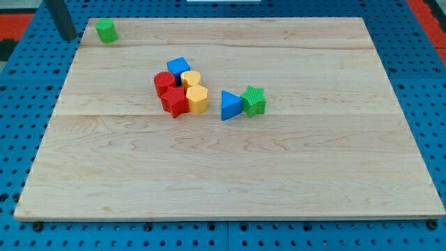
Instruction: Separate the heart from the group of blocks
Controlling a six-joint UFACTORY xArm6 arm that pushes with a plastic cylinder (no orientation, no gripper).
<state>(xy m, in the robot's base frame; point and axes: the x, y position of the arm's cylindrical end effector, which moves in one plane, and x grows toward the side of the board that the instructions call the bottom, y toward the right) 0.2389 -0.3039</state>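
A dark rod enters at the 10 o'clock corner of the wooden desk (230, 174), my tip (68, 38) resting just off the board's edge, well apart from the central cluster; the arm carries no jaws, so there is nothing to be open or closed. Just at 3 o'clock of the tip sits a lone green block (106, 31). Near the desk's middle, a red cylinder (164, 82), red star (175, 102), blue cube (178, 67), yellow block (191, 79) and yellow heart (197, 99) huddle touching. At 3 o'clock of them, a blue triangle (231, 105) touches a green ridged block (254, 100).
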